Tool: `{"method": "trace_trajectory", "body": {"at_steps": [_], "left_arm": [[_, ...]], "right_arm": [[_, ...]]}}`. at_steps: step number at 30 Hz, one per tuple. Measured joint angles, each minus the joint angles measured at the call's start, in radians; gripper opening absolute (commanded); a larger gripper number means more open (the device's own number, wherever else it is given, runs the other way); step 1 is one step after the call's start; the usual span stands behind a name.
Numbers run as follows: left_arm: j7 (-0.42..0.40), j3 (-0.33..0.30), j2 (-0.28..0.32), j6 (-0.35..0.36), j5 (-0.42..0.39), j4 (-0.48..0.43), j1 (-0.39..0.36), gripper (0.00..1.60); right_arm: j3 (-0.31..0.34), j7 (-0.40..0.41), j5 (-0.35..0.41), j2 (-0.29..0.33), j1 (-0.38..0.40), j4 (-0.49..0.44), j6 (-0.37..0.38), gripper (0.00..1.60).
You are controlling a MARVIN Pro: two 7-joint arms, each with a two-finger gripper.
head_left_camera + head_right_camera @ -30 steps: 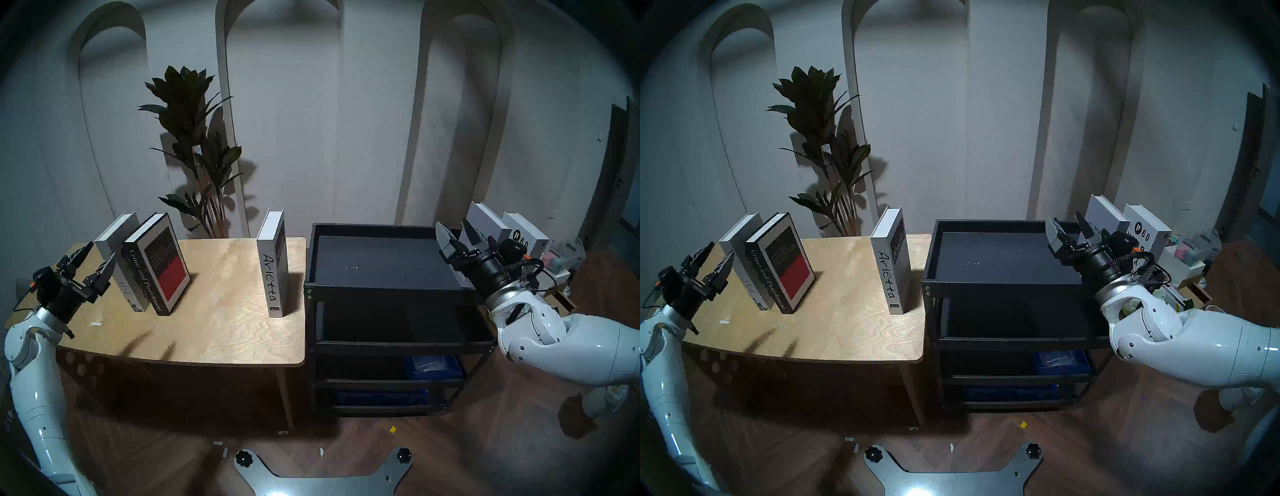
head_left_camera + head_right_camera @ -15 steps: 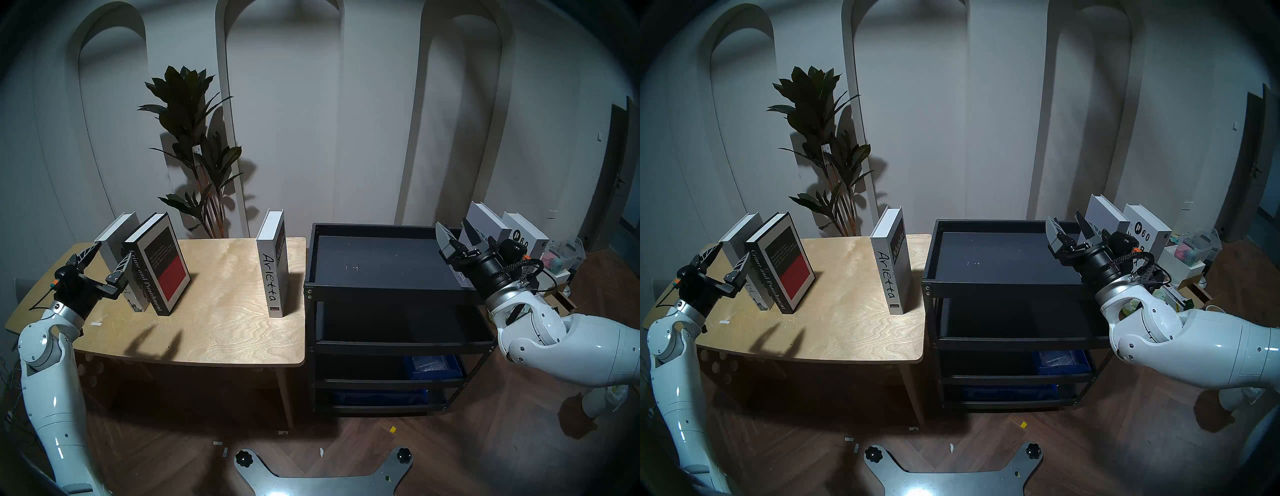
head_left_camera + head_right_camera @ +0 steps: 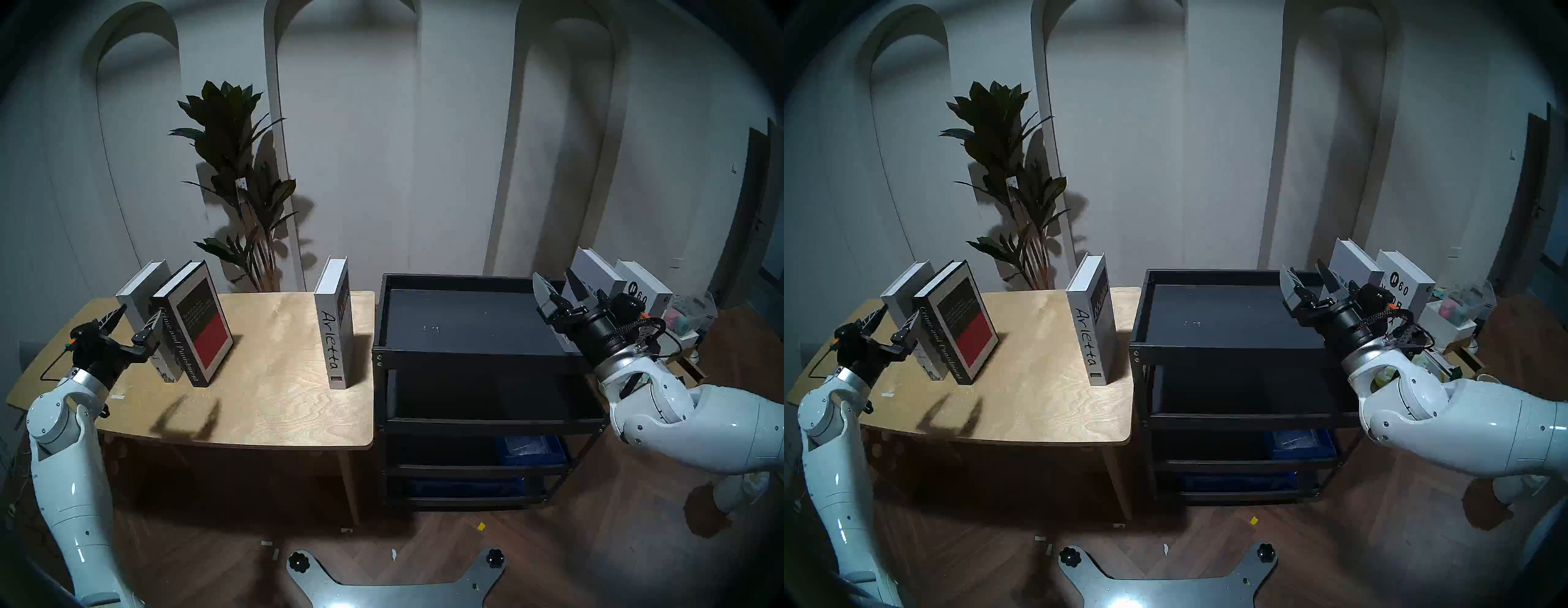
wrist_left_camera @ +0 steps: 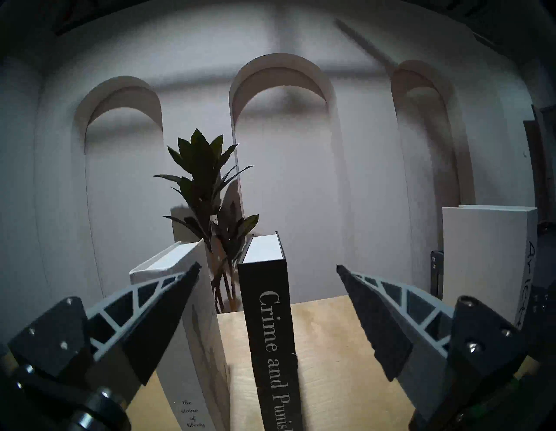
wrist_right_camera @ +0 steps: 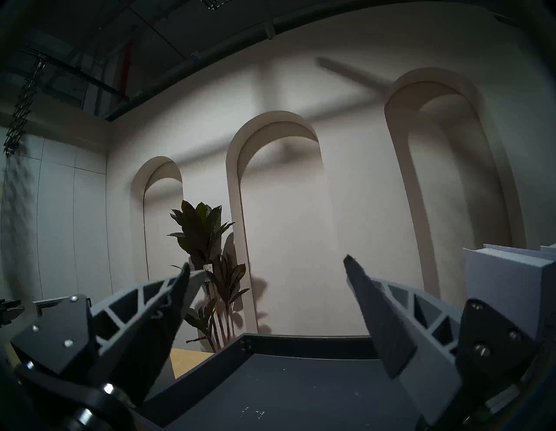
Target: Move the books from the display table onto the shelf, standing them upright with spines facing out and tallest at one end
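**Three books on the plywood table, black trolley's top tray bare**

The plywood table (image 3: 271,407) carries three upright books: the pale grey Statue of Liberty book (image 3: 138,297) beside "Crime and Punishment" (image 3: 199,322) at left, "Arietta" (image 3: 335,327) alone near the right edge. Beside it stands the black trolley (image 3: 471,361).

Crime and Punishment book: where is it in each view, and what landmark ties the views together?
Head left: Crime and Punishment book, left on the table, leaning.
Head right: same.
Left wrist: centre, spine on, between the open fingers of the left gripper.
Right wrist: not in view.
Shared landmark: the potted plant.
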Motion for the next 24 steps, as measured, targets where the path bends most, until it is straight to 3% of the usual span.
{"method": "trace_trajectory", "body": {"at_steps": [9, 24], "left_arm": [[-0.009, 0.025, 0.01, 0.025, -0.009, 0.032, -0.025, 1.6], [0.019, 0.083, 0.028, -0.027, 0.036, 0.133, -0.075, 1.6]], "right_arm": [[-0.001, 0.002, 0.001, 0.0, 0.001, 0.0, 0.0, 1.6], [-0.003, 0.004, 0.006, 0.001, 0.003, 0.0, 0.0, 1.6]]}}
